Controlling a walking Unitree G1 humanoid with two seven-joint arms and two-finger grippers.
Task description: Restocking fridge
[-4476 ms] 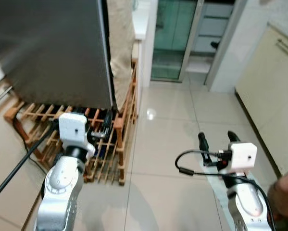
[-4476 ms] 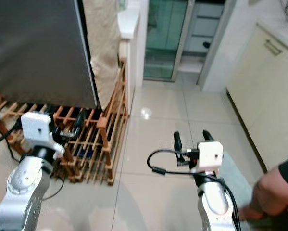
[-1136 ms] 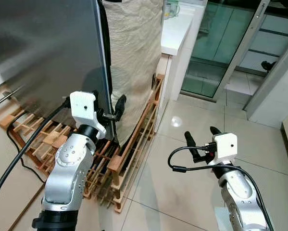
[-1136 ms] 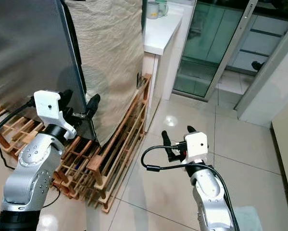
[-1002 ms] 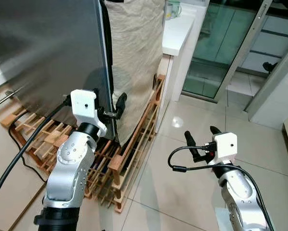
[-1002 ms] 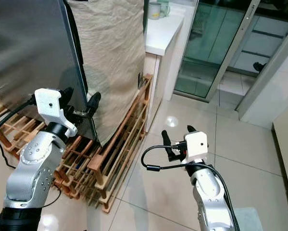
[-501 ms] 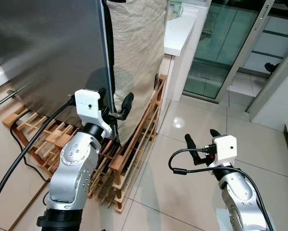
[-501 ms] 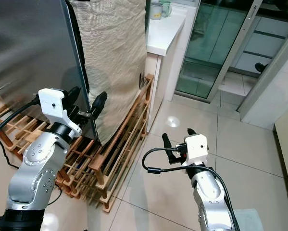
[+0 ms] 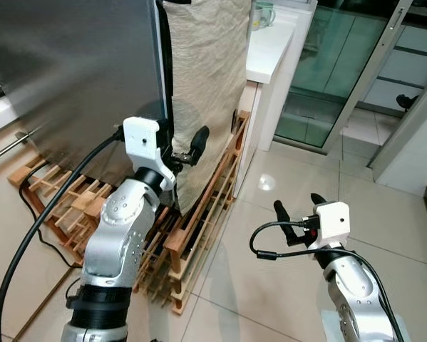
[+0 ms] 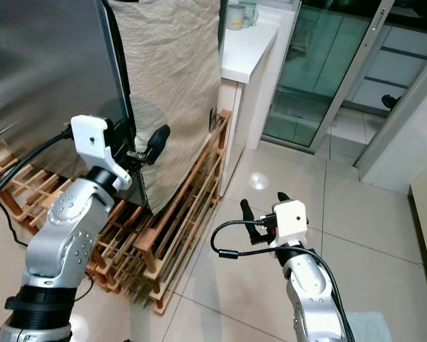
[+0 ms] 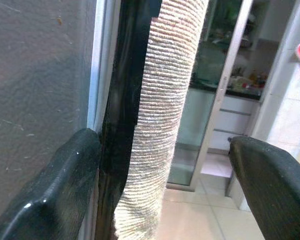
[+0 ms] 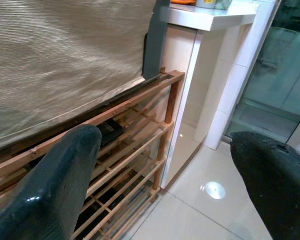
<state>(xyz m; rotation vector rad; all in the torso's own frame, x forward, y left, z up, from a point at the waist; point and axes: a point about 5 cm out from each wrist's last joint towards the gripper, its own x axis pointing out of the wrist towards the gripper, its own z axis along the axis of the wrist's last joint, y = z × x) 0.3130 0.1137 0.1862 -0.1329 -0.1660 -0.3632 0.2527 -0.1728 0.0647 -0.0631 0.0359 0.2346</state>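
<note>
The left gripper [image 9: 177,151] is spread wide at the right edge of the tall grey stainless-steel fridge door [image 9: 78,64]. In the left wrist view one black finger [image 11: 54,185] lies against the door's grey face beside its black edge seal [image 11: 122,115], and the other finger [image 11: 275,175] hangs free on the far side of the beige ribbed cloth [image 9: 206,78] that drapes the fridge's side. It holds nothing.

The right gripper [image 9: 297,212] hovers low over the pale tiled floor [image 9: 270,285] to the right, fingers parted and empty, well apart from the fridge.

A slatted wooden rack [image 9: 192,235] sits under the fridge, and a white counter [image 9: 274,50] stands beyond it.

Compared with half a second ago, the left gripper has risen and reached farther forward along the door edge, while the right gripper has barely shifted.
</note>
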